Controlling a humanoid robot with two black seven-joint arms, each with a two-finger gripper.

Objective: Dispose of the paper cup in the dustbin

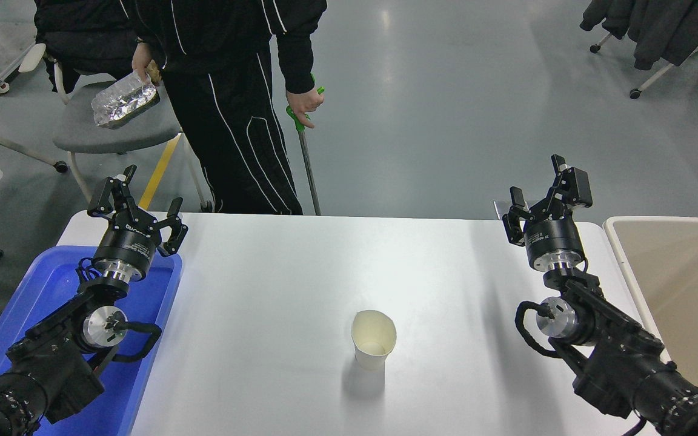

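Head view at the outset of the disposal task. The paper cup point(373, 339) stands upright and alone on the white table point(276, 278), mouth up, its rim visibly squashed out of round, at about six o'clock from the table's centre. The right gripper point(544, 192) hangs above the table's far right corner, at roughly two o'clock from the cup and well apart from it, fingers spread and holding nothing. The dustbin point(621, 266) sits off the table's right edge, at about three o'clock from the cup, just beside the right arm. The left gripper point(138, 203) is parked over the blue tray point(52, 284) at the cup's ten o'clock, fingers likewise spread and empty. A person point(234, 91) stands beyond the far edge at eleven o'clock, holding a foil packet point(125, 100) and a green-handled stick point(303, 136). Likely hazards, judged from this layout: the cup is light and thin-walled, so a finger arriving off-centre could tip it or push it across the smooth tabletop; too firm a closure could crush the already deformed rim and let the cup slip out; and because the bin lies close against the right arm, a release made short of its near rim could drop the cup on the table or the floor.
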